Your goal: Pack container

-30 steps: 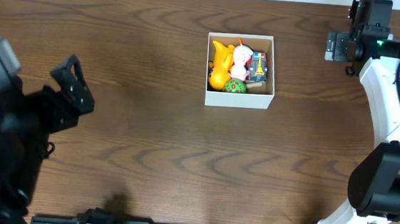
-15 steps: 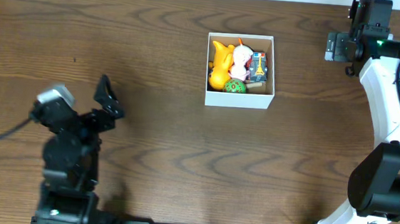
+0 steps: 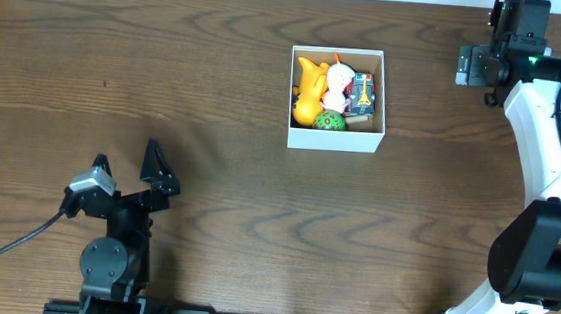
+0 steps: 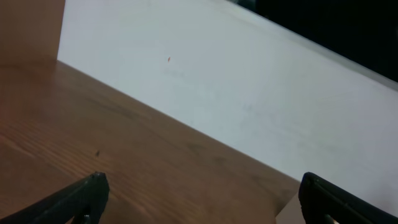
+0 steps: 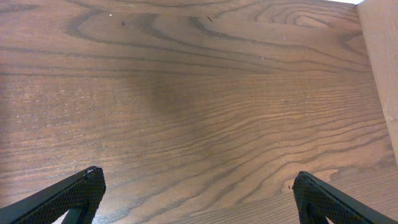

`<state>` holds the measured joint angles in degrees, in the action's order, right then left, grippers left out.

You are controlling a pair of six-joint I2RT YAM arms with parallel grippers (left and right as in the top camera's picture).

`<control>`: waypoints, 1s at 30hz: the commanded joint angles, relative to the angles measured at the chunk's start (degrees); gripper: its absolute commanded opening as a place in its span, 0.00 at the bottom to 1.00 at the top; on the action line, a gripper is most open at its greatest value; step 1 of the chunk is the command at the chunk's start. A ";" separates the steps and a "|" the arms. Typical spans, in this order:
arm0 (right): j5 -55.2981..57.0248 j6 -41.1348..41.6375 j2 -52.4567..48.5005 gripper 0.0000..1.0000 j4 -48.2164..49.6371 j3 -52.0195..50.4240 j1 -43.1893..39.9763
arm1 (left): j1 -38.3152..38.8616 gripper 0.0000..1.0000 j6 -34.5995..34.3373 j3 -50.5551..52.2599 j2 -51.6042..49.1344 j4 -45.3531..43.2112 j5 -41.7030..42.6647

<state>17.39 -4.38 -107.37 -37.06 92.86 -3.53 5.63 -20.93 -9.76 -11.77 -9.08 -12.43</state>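
Note:
The container (image 3: 334,139), a small white-walled open box, stands at the back centre of the wooden table. In it lie a yellow toy (image 3: 309,91), a white and red figure (image 3: 339,81), a green ball (image 3: 329,121) and a blue and red toy (image 3: 364,93). My left gripper (image 3: 126,157) is at the front left, far from the box, open and empty. In the left wrist view its fingertips (image 4: 93,190) frame bare wood. My right gripper (image 5: 198,190) is open over bare wood at the far right back, holding nothing.
The right arm (image 3: 542,127) runs folded along the table's right side. The left wrist view shows the table's edge with a white wall (image 4: 217,74) beyond it. A pale board (image 5: 382,56) borders the right wrist view.
The left arm has come down from close under the camera and drawn back to the front left edge, its gripper staying open. The right arm and the box have not moved.

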 commanded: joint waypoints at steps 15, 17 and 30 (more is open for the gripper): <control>0.15 0.72 0.00 0.99 -0.02 0.74 -0.15 | -5.16 0.98 0.57 7.34 11.39 0.02 4.48; 0.17 0.72 0.00 0.99 -0.02 0.74 -0.15 | -5.20 0.98 0.55 8.24 11.67 -0.02 4.48; 0.15 0.72 0.00 0.99 -0.02 0.74 -0.15 | -5.20 0.98 1.05 9.53 11.67 6.14 4.44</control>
<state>17.37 -4.38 -107.37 -37.06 92.86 -3.53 0.75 -20.84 -0.38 -0.58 -3.81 -8.75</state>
